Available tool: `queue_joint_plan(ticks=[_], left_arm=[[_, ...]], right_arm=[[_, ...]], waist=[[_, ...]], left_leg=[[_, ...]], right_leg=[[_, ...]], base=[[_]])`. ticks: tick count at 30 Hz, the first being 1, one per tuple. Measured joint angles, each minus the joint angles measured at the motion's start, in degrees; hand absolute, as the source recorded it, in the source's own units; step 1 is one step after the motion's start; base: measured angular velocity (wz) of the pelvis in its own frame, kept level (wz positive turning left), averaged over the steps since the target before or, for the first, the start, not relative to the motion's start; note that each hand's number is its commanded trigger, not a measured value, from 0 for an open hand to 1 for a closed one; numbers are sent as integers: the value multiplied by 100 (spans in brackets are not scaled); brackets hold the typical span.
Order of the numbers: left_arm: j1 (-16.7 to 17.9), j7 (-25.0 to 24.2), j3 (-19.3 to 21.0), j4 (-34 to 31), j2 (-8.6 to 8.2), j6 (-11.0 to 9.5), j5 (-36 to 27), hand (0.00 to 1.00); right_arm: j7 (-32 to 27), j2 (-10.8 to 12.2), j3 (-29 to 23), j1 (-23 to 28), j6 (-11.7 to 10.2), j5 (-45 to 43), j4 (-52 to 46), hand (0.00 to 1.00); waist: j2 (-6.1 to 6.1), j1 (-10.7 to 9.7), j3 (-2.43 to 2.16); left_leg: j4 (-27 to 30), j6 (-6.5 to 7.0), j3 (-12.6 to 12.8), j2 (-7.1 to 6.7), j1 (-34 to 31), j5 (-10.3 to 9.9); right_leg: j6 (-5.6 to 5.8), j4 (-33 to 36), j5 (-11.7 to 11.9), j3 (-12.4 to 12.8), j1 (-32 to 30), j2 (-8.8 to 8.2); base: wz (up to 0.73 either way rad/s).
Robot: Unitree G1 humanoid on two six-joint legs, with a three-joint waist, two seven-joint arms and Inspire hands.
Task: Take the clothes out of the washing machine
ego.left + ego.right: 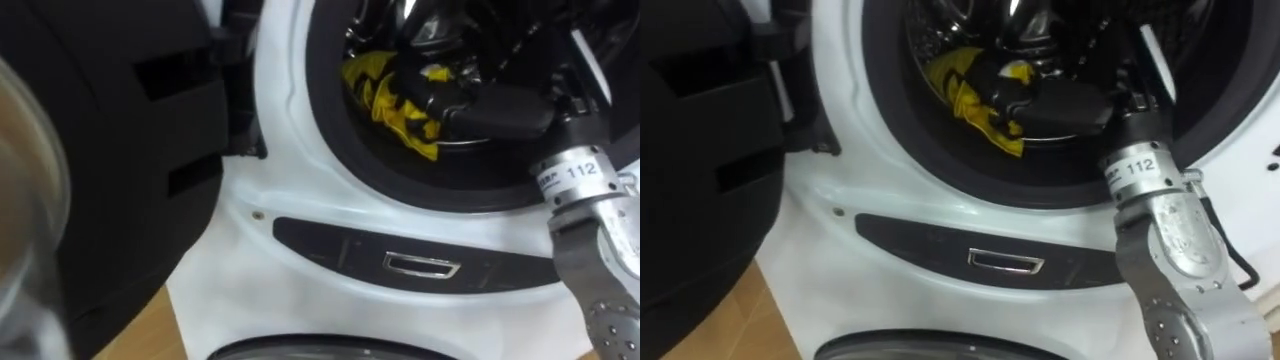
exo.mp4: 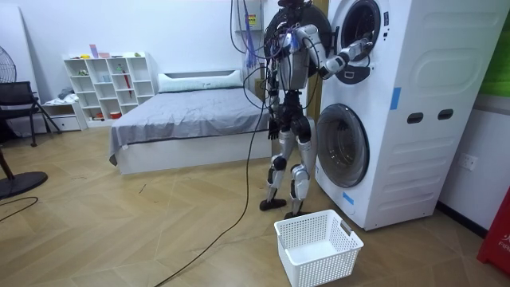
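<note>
Now underway: reaching into the upper drum (image 1: 400, 30) for the yellow garment (image 1: 385, 100).
Garment: crumpled and soft, yellow with black patches, lying at the bottom front of the drum, just inside its rim.
Right robot hand (image 1: 490, 112): black, inside the drum, against the garment; I cannot tell whether it has closed on the cloth.
Left robot hand (image 2: 275, 123): hangs low, well away from the drum.
Risk: a shallow pinch could let the limp cloth slip free; a fold could snag on the dark rubber seal (image 1: 335, 140) around the drum on the way out.
Surfaces: glossy metal drum; smooth white casing (image 1: 300, 200) below it.
Basket (image 2: 317, 245): white lattice plastic, on the floor well below the drum.
</note>
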Motion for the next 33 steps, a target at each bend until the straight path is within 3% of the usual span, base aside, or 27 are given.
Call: queue_joint_plan(ticks=[4,8,11,14,17,19,21,24,33], left_arm=[[262,-1,161,-11,-97,93,67,0],[339,-1,161,-13,-127,183,280,0],[298,-61,252,-53,-129,229,517,0],[146,-121,509,-57,-110,285,613,0],[30,-116,631,-73,-23,287,592,0],[6,-120,662,-73,-6,334,607,0],[0,-156,761,-64,-7,361,614,0],[-27,-193,883,-39,28,383,608,0],[-78,-167,878,-22,86,497,603,0]], right_arm=[[0,0,-27,0,60,-238,6,0],[287,-32,-27,-21,77,-1002,116,0],[623,-127,-22,-31,215,-1578,134,0],[1079,-283,3,-32,299,-2094,268,0],[1559,-526,20,-59,488,-2263,382,0],[1869,-698,20,-62,682,-2293,408,0],[2145,-858,-4,-76,703,-2455,411,0],[2590,-1147,-12,-213,765,-2730,438,0],[3653,-1181,-14,-431,929,-3400,567,0]], waist=[[5,-77,3],[0,-108,0],[-39,-136,-25],[-104,-106,-35],[-258,-65,26],[-366,-67,8],[-418,-76,-15],[-461,-31,5],[-477,0,19]], left_leg=[[24,0,-135,-6,-14,0],[47,0,-162,-8,-47,0],[73,0,-176,-14,-86,0],[88,1,-171,-24,-76,0],[107,1,-152,-29,-78,1],[102,1,-157,-31,-84,1],[95,2,-156,-30,-80,1],[79,2,-135,-29,-45,1],[8,1,-125,-20,71,1]], right_leg=[[4,5,6,-116,35,-46],[4,4,6,-140,22,-50],[4,5,6,-159,6,-50],[4,6,6,-150,16,-34],[4,13,6,-147,17,-46],[4,14,6,-183,9,-54],[4,13,7,-178,10,-55],[4,9,7,-141,30,-48],[4,8,7,-141,129,-26]], base=[[14],[6],[5],[0],[-4],[0],[0],[-3],[0]])
